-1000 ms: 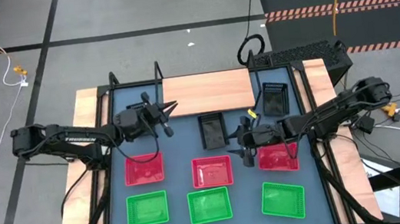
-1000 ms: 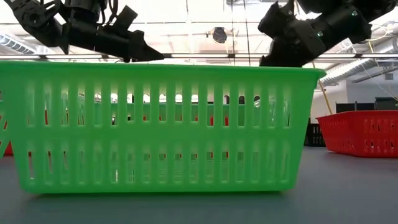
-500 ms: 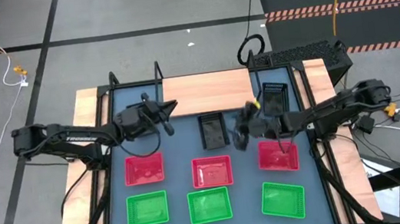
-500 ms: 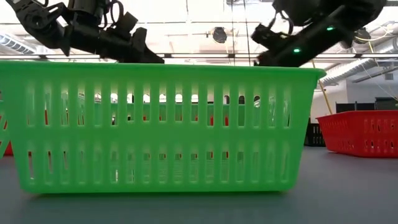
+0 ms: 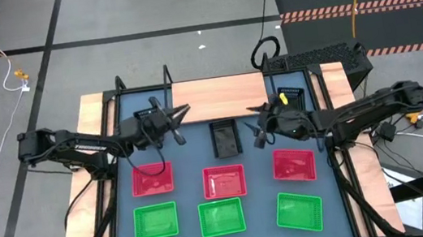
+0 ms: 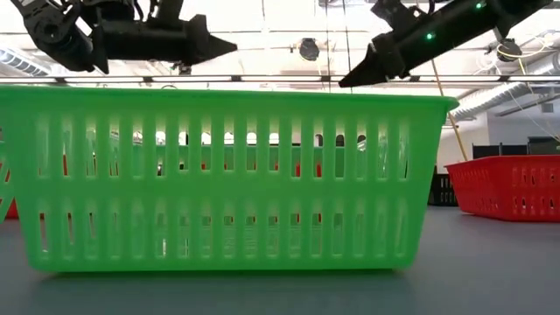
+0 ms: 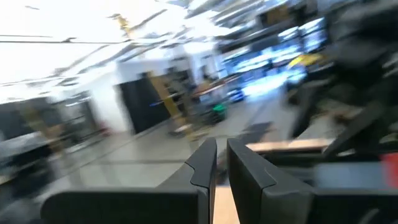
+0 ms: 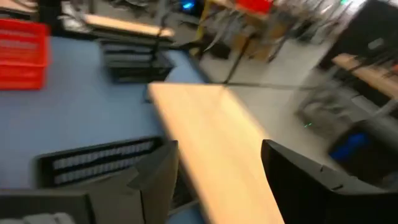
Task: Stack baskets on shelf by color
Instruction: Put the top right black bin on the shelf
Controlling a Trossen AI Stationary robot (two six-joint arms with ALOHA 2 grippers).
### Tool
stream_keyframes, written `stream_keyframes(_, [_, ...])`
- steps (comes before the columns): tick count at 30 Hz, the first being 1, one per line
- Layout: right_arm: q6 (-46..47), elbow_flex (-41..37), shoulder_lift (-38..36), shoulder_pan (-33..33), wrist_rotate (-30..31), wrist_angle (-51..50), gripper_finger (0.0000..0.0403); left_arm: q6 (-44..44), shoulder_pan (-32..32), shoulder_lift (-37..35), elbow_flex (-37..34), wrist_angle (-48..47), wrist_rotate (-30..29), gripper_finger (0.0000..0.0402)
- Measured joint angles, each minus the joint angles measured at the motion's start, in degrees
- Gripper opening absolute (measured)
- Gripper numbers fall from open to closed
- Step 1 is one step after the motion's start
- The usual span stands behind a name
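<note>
Three green baskets line your near edge of the blue-grey surface (image 5: 182, 175): the left green basket (image 5: 155, 222), the middle green basket (image 5: 221, 218) and the right green basket (image 5: 299, 211). In the low view the middle one fills most of the picture.

Behind them you have the red row: the left red basket (image 5: 152, 179), the middle red basket (image 5: 224, 181) and the right red basket (image 5: 294, 165), each resting flat and apart from its neighbours.

Further back, one black basket (image 5: 225, 138) lies near the centre, just in front of the shelf (image 5: 217, 99). A second black basket (image 5: 289, 102) sits at the shelf's right end. A third dark one seems to lie beneath the left arm, though you can hardly make it out there.

Your left pincer (image 5: 180, 112) hangs above the shelf's left end, its fingers (image 7: 205, 165) drawn nearly together with only a thin gap, holding nothing. Your right pincer (image 5: 253, 114) is raised between the two plainly seen black baskets, at the shelf's front edge; its fingers (image 8: 155, 177) stand wide apart and empty, with the tan board showing between them.

No basket is stacked on another yet.
</note>
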Motion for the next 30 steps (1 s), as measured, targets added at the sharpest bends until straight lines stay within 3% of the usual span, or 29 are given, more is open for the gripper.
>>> stream_keyframes(5, [0.19,-0.02,2.4,-0.03,-0.25,-4.48,0.019,-1.04,1.52,0.38,0.0,-0.34,-3.3,0.0042])
stream_keyframes(10, [12.44,-0.02,1.54,-0.03,-0.31,-19.09,0.0172,2.99,3.3,0.38,0.0,-0.33,-3.2,0.0042])
stream_keyframes(18, [57.62,2.21,-6.23,-0.47,-3.65,-53.1,0.0162,-3.23,7.22,3.59,-0.28,-2.76,-3.09,0.0042])
stream_keyframes(23, [77.06,2.22,-7.23,-1.81,-3.31,-69.49,0.0162,-0.38,9.31,6.85,-0.28,-1.76,-3.11,0.0042])
stream_keyframes(25, [77.03,2.19,-7.17,-3.1,-3.47,-71.67,0.0162,-0.4,10.27,8.14,-0.26,-0.07,-3.08,0.0042])
stream_keyframes(30, [60.09,1.12,-6.14,-4.38,-6.23,-68.53,0.0163,0.04,12.46,9.11,-0.26,2.29,-2.96,0.0042])
